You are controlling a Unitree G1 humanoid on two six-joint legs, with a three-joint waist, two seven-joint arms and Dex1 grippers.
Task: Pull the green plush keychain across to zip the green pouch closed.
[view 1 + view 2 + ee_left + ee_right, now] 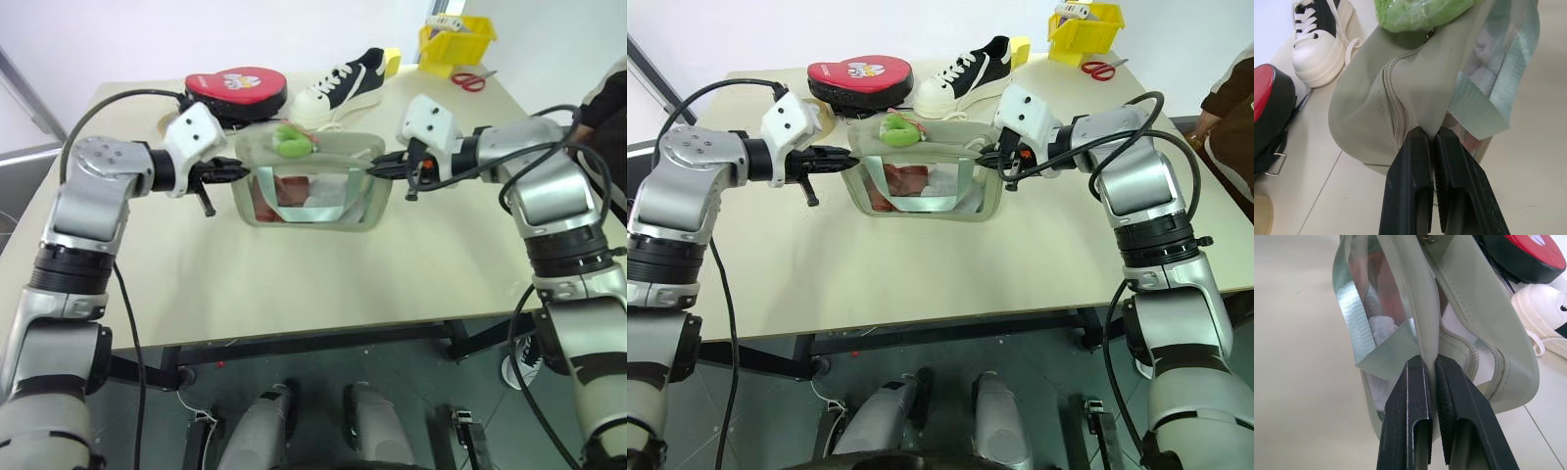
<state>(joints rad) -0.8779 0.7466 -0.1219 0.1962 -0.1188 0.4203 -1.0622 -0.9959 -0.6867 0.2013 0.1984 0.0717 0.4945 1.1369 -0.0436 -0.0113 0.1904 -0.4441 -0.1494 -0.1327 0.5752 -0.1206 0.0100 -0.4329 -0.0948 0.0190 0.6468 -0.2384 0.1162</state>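
The green pouch stands upright mid-table, its clear window facing me and its mint strap hanging in front. The green plush keychain lies on the pouch's top, toward its left end. My left gripper is shut on the fabric of the pouch's left end, just beside the zipper teeth. My right gripper is shut on the pouch's right end, where the zipper gapes open over the white inside. In the left wrist view the plush keychain sits beyond the gripper.
Behind the pouch lie a red-black pad and a black and white sneaker. A yellow bin and red scissors sit at the back right corner. A person's sleeve shows at the right edge.
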